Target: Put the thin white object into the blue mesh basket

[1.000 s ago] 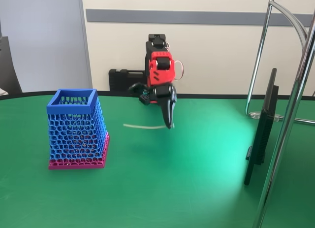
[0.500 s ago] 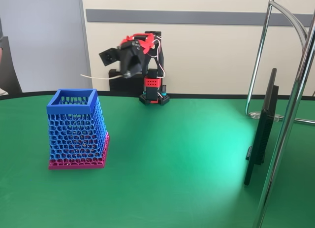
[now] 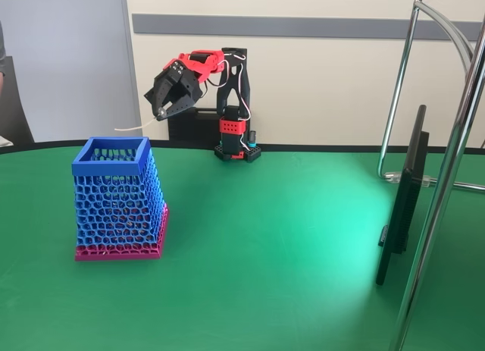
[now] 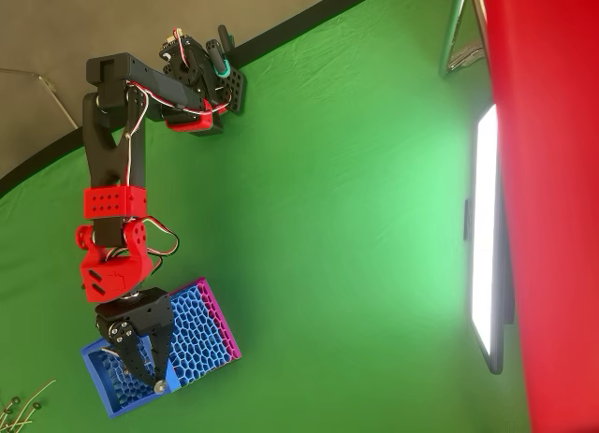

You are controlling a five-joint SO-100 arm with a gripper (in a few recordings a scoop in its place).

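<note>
Swung leftward since the earlier frame, gripper [image 3: 161, 113] stays clamped on the swab [image 3: 135, 126], poised above the basket [image 3: 111, 156] rim so a release drops it inside

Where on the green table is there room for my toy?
Between the blue mesh basket and the dark flat screen the green table lies bare. It is crowded above the basket, where the pincer holds the thin white stick.

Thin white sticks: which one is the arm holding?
The thin white object pinched in the gripper, poking out above the blue mesh basket; the other sticks lie loose on the table.
</note>
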